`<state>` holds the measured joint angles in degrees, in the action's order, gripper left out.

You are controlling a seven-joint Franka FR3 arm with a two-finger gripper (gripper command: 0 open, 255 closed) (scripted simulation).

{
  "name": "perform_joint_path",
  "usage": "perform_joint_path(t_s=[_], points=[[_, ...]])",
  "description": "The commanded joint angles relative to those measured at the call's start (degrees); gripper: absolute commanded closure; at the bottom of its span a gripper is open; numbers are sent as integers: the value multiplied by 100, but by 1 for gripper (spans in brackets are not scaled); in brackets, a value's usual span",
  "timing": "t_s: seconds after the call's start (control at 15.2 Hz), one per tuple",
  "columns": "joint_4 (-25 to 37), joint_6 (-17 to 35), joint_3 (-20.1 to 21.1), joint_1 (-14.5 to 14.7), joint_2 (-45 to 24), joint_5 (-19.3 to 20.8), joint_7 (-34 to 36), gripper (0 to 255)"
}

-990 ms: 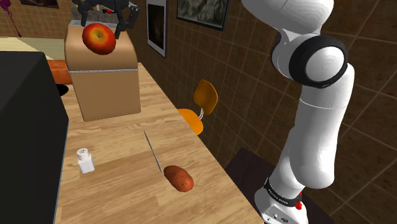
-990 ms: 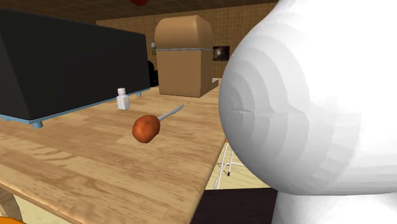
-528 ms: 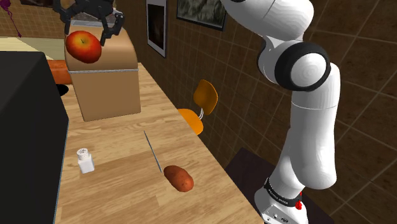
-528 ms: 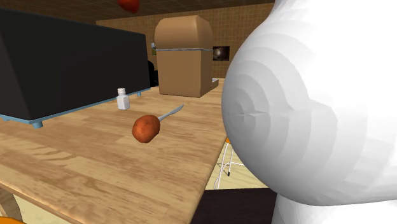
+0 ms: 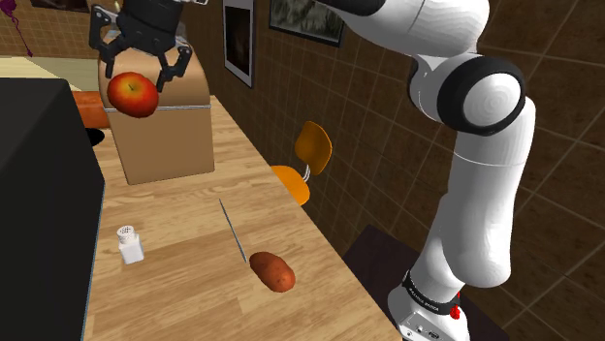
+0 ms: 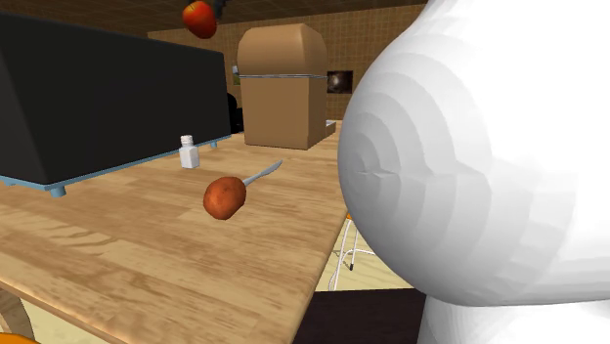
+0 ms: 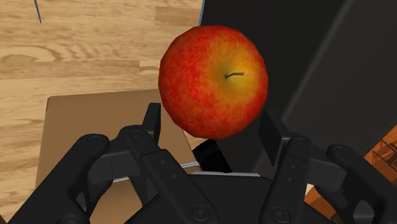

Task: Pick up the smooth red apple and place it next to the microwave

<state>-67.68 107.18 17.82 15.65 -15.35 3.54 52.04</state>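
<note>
Your black gripper (image 5: 134, 77) clamps the round red-yellow apple (image 5: 133, 94) aloft, at the tan box's (image 5: 170, 131) eleven o'clock in the shoulder view.

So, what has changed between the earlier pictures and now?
The end effector, still shut on the red apple, has carried it toward the shoulder view's left and lower, toward the black microwave. The brown box, shaker, knife and potato stayed where they were.
</note>
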Motion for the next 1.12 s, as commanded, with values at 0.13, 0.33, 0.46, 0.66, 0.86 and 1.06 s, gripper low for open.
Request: perform_joint_path(t_s=[0.13, 0.33, 0.46, 0.66, 0.86, 1.06], points=[[-581, 405, -5, -65, 187, -71, -29, 255], [-947, 680, -9, -97, 281, -108, -46, 255], [-1173, 856, -12, -114, 332, -128, -57, 255], [-1488, 1113, -15, -136, 393, -153, -71, 255], [-1779, 1362, -19, -152, 436, -171, -82, 255], [-2048, 1603, -22, -164, 465, -182, -91, 255]])
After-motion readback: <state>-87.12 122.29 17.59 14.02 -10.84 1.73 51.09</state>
